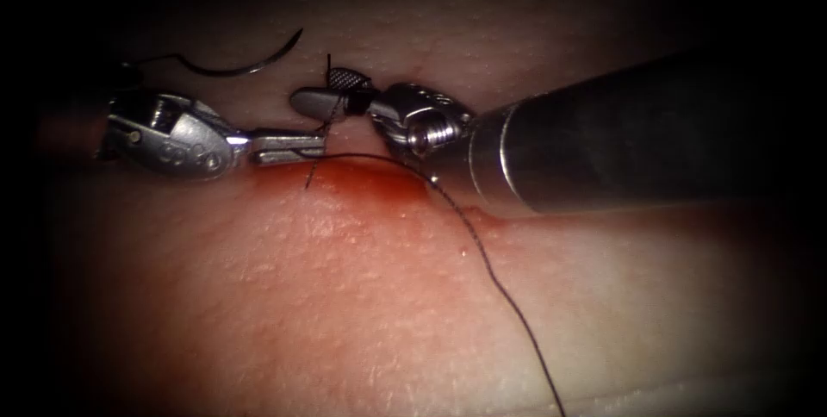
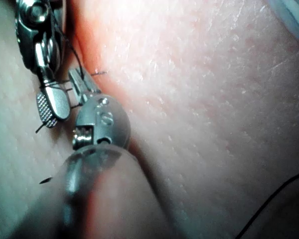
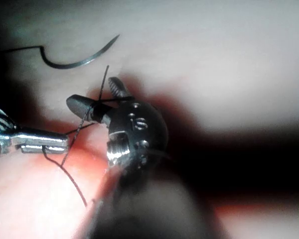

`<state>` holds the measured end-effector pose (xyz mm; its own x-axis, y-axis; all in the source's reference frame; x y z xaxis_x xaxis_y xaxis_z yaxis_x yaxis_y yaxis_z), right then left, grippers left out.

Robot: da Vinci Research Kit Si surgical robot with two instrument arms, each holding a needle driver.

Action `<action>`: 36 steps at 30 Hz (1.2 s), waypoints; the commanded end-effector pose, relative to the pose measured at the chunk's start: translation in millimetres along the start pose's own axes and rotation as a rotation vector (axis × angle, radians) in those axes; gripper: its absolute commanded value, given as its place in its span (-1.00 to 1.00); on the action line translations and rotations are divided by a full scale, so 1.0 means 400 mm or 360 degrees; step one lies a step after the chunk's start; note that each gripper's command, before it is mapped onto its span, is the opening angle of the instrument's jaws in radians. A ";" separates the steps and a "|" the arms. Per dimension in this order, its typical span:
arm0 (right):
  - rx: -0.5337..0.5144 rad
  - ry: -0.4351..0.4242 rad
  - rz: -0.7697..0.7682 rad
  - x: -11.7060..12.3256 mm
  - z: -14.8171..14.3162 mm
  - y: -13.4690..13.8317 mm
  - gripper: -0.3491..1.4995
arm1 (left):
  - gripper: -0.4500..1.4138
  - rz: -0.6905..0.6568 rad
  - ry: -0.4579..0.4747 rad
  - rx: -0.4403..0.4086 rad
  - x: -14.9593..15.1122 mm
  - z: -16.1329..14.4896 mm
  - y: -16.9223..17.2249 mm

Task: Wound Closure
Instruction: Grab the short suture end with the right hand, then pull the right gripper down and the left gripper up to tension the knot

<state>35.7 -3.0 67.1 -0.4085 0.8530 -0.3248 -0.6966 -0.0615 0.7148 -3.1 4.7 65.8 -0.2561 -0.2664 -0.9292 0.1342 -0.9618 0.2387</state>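
The curved needle (image 1: 233,68) (image 3: 74,62) lies free on the tissue (image 1: 345,296), beyond the left tool and held by neither. My left tool (image 1: 317,146) (image 2: 78,79) (image 3: 64,142) is shut on the thread (image 1: 482,253) next to the red-stained cut (image 1: 379,177). My right tool (image 1: 314,90) (image 3: 92,92) stands open just behind it, and a strand of thread crosses between its jaws near the hinge. A short thread end (image 1: 328,64) sticks up there. A long strand trails over the tissue toward the near right.
Red fluid (image 1: 362,189) stains the tissue below both tool tips. The right arm's thick shaft (image 1: 620,133) lies low over the tissue at the right. A short thread tail (image 1: 310,177) hangs below the left tool's tip.
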 end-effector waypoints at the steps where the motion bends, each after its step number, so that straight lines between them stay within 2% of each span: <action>1: 0.0002 0.0000 -0.0005 -0.0009 0.0022 0.0002 0.53 | -1.00 0.0003 -0.0001 0.0002 -0.0012 0.0015 -0.0003; 4: -0.0005 -0.0002 0.0015 -0.0009 0.0026 -0.0001 0.49 | -1.00 0.0003 -0.0001 0.0003 -0.0012 0.0016 -0.0003; 10: 0.0012 0.0027 0.0027 -0.0006 0.0030 -0.0014 0.28 | -1.00 0.0007 -0.0003 -0.0002 -0.0012 0.0019 0.0004; 12: 0.0011 0.0028 0.0028 -0.0008 0.0032 -0.0016 -0.05 | -1.00 0.0011 -0.0008 -0.0005 -0.0012 0.0021 0.0010; 13: 0.0010 0.0028 0.0028 -0.0007 0.0032 -0.0016 -0.34 | -1.00 0.0011 -0.0008 -0.0005 -0.0013 0.0022 0.0012; 14: 0.0007 0.0031 0.0028 -0.0007 0.0031 -0.0016 -1.00 | -1.00 0.0012 -0.0011 -0.0009 -0.0013 0.0022 0.0013; 21: -0.0002 0.0054 0.0031 -0.0020 0.0018 -0.0027 -1.00 | -1.00 0.0013 -0.0010 -0.0017 -0.0010 0.0014 0.0017; 27: 0.0113 0.0050 0.0048 -0.0026 -0.0008 -0.0062 -1.00 | -1.00 0.0004 -0.0002 -0.0023 -0.0003 0.0002 0.0010; 36: 0.0163 0.0080 -0.0203 -0.0088 -0.0067 -0.0118 -1.00 | -1.00 -0.0033 0.0032 -0.0029 0.0014 -0.0047 -0.0001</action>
<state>38.2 -7.1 62.5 -0.3412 0.8184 -0.4625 -0.6896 0.1165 0.7148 -0.7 4.7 63.8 -0.2362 -0.2387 -0.9419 0.1412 -0.9675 0.2097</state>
